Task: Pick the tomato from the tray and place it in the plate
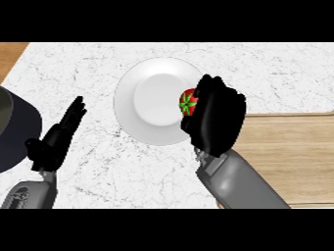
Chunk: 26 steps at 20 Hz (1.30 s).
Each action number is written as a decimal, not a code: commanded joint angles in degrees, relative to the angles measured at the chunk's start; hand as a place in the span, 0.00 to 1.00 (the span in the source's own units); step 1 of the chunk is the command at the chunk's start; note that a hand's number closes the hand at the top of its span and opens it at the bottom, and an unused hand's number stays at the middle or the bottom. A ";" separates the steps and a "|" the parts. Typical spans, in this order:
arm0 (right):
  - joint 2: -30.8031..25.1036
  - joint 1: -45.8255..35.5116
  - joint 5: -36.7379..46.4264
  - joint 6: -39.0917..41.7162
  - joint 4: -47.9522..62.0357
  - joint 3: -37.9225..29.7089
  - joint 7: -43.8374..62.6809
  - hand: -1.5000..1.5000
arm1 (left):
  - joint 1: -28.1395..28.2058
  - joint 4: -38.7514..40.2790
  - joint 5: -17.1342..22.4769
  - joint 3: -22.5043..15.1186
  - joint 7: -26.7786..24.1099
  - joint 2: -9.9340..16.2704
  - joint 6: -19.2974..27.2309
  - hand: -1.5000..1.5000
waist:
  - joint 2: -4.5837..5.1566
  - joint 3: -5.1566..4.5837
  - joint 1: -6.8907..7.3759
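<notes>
head view: looking steeply down on a white marble counter (285, 68), both forearms entering from the lower edge.
right hand (216, 115): fingers curled round the tomato, back of the hand toward the camera, held over the right rim of the plate.
tomato (188, 102): red with a green star-shaped stem, peeking out at the left side of the right hand's fingers, mostly hidden by them; it sits over the plate's right part, and whether it touches the plate cannot be told.
plate (151, 100): white and round, just left of the right hand and partly under it.
tray (307, 157): wooden board with a raised rim, just right of the right hand and forearm, nothing showing on it.
left hand (57, 139): open, fingers straight and pointing up, resting well left of the plate, holding nothing.
dark pot (3, 130): round, dark, just left of the left hand at the picture's edge.
</notes>
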 commanded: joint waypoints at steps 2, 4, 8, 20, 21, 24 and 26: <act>0.66 -4.59 -1.89 -11.91 5.92 -5.69 13.22 0.00 | -1.27 -0.29 0.04 0.29 0.84 0.73 -0.39 0.50 | 0.15 0.09 0.47; 0.66 -5.40 -2.97 -13.00 9.89 -7.20 13.23 0.00 | -1.19 -0.05 0.09 -0.12 0.69 -0.48 0.07 0.50 | 0.21 0.04 0.33; 0.66 -5.75 -6.50 -17.77 12.87 -11.13 13.10 0.00 | 0.20 0.05 0.45 0.30 -1.02 0.81 -1.53 0.50 | 0.35 0.09 1.31; 0.67 -2.92 -4.52 -42.12 6.68 -16.51 7.37 0.00 | -0.07 0.46 0.43 1.37 0.30 0.71 -0.14 0.50 | -0.79 0.25 -1.84; 0.67 -1.60 -4.93 -43.29 5.67 -15.39 8.00 0.00 | 0.32 0.92 0.22 1.38 -0.18 -0.04 0.67 0.50 | -0.95 0.17 -2.14; 0.67 5.67 -4.41 -50.13 2.61 -11.89 5.96 0.00 | 1.86 0.83 0.37 1.97 -0.15 0.70 0.45 0.50 | -1.30 0.14 -3.28; 0.68 9.28 -4.33 -53.22 0.19 -10.14 5.08 0.00 | 2.73 -0.96 1.12 2.90 0.40 1.57 0.23 0.50 | -1.58 0.12 -3.78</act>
